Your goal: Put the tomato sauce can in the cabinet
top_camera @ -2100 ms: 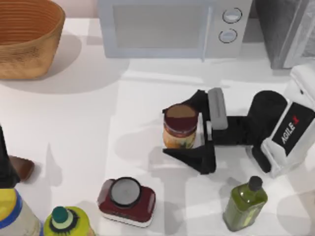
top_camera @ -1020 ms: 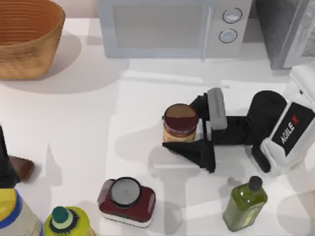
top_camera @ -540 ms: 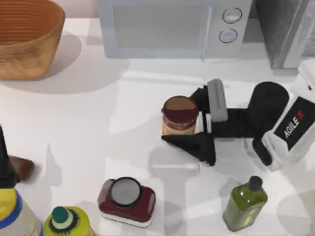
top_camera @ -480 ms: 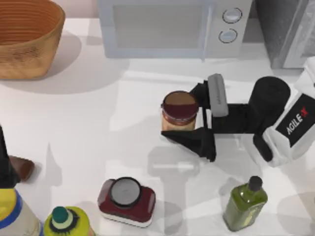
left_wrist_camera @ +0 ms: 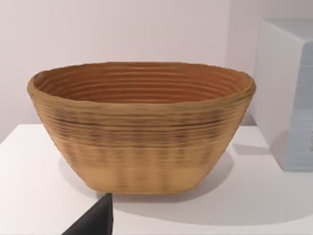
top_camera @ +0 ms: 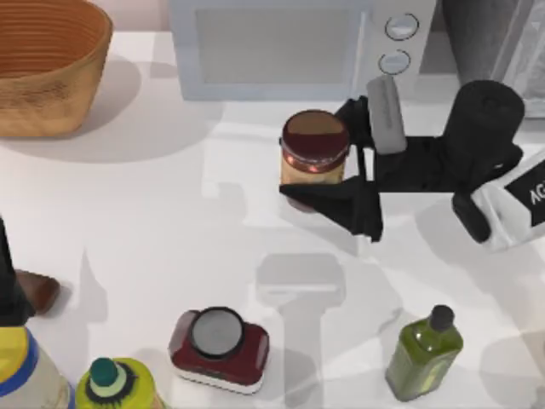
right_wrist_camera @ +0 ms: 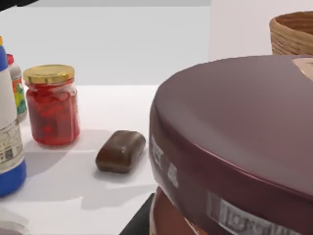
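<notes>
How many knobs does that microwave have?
2, both on the microwave's right end: the upper knob and the lower knob, just behind the right gripper holding the can.

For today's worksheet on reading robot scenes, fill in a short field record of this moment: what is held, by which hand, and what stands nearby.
held item: tomato sauce can, upright, lifted off the table
holding hand: right hand, shut on the can
goal: cabinet, top view's far right corner
behind can: microwave
left side: basket
near edge: red container, green oil bottle
</notes>
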Available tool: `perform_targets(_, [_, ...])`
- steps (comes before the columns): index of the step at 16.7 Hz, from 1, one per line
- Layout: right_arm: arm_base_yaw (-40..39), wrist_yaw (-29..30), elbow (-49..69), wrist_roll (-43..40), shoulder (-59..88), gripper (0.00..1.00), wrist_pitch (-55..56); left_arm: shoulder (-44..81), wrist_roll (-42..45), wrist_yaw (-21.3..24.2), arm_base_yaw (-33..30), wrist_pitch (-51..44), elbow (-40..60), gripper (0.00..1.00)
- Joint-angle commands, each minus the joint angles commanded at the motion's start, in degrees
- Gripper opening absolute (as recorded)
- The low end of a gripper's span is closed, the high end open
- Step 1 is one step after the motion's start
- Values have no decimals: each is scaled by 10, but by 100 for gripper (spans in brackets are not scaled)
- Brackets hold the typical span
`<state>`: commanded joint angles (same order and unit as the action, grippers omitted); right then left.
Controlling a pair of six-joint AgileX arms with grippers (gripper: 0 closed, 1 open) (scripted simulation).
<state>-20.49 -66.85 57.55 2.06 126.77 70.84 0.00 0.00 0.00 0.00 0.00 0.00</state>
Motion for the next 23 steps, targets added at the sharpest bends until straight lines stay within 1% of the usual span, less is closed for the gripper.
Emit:
perform_targets(5, [-1, -3, -7, 2, -96, 0, -84, 0, 0, 0, 0, 0, 0, 100])
perform_targets(11, [-1, -4, -5, 3, -102, 0, -90, 0, 0, 0, 0, 0, 0, 100])
perform_targets(13, [8, 9, -13, 3, -120, 0, -104, 0, 0, 0, 0, 0, 0, 100])
perform_targets(15, [25, 38, -33, 3, -161, 0, -136, 0, 0, 0, 0, 0, 0, 100])
perform_targets(18, [62, 105, -82, 3, -267, 0, -208, 0, 0, 0, 0, 0, 0, 100])
perform_targets(20, [91, 164, -126, 4, -366, 0, -268, 0, 0, 0, 0, 0, 0, 100])
perform_targets(23, [134, 267, -206, 2, -556, 0, -366, 0, 0, 0, 0, 0, 0, 100])
